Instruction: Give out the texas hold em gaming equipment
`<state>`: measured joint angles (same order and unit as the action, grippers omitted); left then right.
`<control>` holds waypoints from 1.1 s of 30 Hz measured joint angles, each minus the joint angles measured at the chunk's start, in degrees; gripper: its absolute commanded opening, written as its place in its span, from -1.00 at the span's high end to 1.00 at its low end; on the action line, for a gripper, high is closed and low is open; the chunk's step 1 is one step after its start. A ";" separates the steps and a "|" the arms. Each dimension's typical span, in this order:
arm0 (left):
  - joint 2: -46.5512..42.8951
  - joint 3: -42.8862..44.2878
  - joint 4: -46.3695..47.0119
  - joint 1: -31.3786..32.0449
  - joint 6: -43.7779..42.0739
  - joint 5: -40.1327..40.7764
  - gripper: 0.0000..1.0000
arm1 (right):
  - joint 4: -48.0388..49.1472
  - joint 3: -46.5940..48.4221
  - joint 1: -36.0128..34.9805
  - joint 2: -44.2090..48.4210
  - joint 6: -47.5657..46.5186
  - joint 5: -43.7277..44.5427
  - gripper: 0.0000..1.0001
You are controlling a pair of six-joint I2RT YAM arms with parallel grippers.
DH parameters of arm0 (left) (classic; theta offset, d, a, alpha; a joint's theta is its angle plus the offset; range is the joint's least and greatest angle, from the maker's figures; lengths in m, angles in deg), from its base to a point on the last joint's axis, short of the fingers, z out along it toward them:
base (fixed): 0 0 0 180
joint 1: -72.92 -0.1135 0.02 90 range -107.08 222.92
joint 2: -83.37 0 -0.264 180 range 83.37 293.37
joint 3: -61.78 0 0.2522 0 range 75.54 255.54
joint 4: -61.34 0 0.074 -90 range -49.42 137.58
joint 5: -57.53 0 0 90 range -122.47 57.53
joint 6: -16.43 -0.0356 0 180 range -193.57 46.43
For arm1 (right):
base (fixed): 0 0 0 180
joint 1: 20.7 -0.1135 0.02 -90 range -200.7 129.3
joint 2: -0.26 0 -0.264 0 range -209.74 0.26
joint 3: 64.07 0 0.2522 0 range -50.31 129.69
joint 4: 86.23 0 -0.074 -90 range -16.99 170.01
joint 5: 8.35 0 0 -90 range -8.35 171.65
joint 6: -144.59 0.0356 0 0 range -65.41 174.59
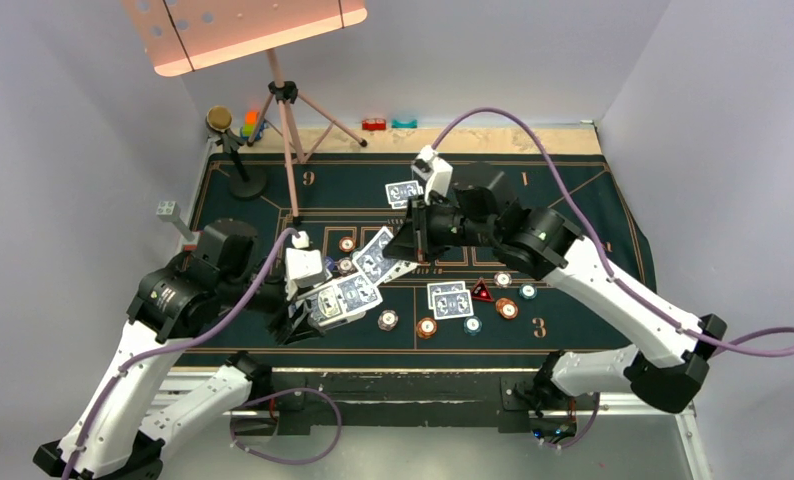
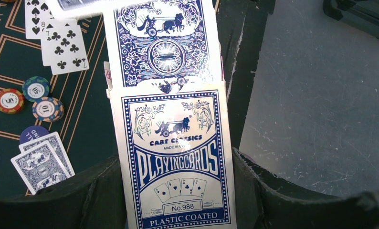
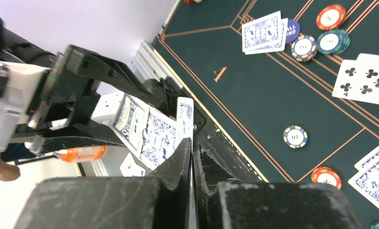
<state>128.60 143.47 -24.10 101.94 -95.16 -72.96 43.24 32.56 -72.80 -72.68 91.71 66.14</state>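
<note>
Far left, off the play area: stacked toy blocks (image 1: pixel 248 126) and a small black stand (image 1: pixel 235 150) at the corner of the dark green mat (image 1: pixel 593 215), plus a pink tripod stand (image 1: pixel 286 140) planted just inside the mat's edge, all well apart from the dealing. Next along, the left gripper (image 1: pixel 311 314), fingers clamped tight on either side of the blue-and-white card box (image 2: pixel 175 162), lifted off the table and tilted toward the other arm. Judged a dispenser pose, with the box mouth offered up for drawing cards singly. Sticking out of that mouth, one patterned-back playing card (image 2: pixel 161 43), and a separate one pinched by the right gripper (image 3: pixel 193 145), fingers nearly together with only the card between. Probably already drawn, bound for a seat lacking cards. Underneath the handover, orange-and-white chips (image 1: pixel 346 244), low on the mat yet worth minding on the way down. Further right, already dealt: a face-down pair (image 1: pixel 450 300) just beside the red triangular marker (image 1: pixel 482 292), more chips (image 1: pixel 506 308) near it, and a second pair (image 1: pixel 403 192) farther back beside the right wrist. Main hindrance: both arms crowded close over mid-mat.
</note>
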 measured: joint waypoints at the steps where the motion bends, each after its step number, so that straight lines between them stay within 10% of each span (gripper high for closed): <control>1: -0.07 0.00 0.00 0.00 0.00 -0.02 1.00 | 0.13 0.00 0.76 0.57 0.33 -0.39 0.99; 14: -0.24 0.00 -0.04 -0.02 -0.02 -0.02 1.00 | 7.48 -8.48 13.62 5.22 3.06 -5.35 1.00; 33: -0.24 0.44 -0.66 -0.02 -0.07 -0.02 1.00 | 29.31 -19.52 14.36 -29.49 3.58 -11.04 1.00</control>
<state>128.36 143.90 -24.76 101.92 -95.22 -72.98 72.55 13.04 -58.44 -102.17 95.30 55.11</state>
